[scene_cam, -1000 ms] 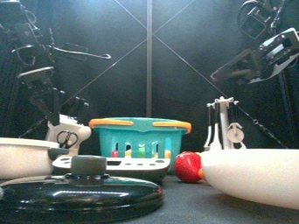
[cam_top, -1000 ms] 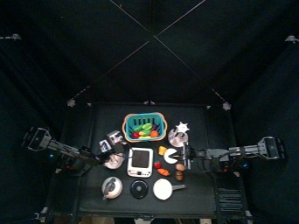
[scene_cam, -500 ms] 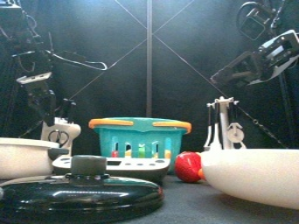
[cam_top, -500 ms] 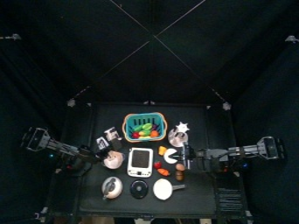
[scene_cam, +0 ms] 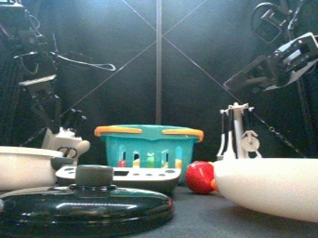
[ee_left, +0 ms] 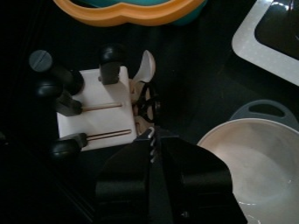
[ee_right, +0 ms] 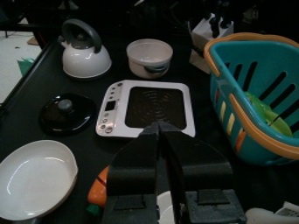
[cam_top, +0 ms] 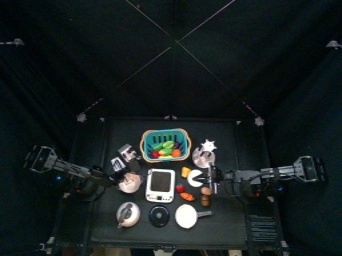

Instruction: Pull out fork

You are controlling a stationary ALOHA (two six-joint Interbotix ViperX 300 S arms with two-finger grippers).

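The fork (ee_left: 147, 131) still sat in the white holder (ee_left: 100, 109) beside the basket (scene_cam: 147, 147), unpulled; the left gripper (ee_left: 153, 154) hung right over it, jaws apparently closed, grip uncertain; the right gripper (ee_right: 166, 131) rested closed, empty.

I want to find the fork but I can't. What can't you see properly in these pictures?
- Fork: not told apart; in the left wrist view the white utensil holder shows only dark handles.
- Left gripper: its tips sit over the utensils, so any grip is hidden.
- Top view: the holder is too small.
- Front view: the white bowl covers the holder's base.
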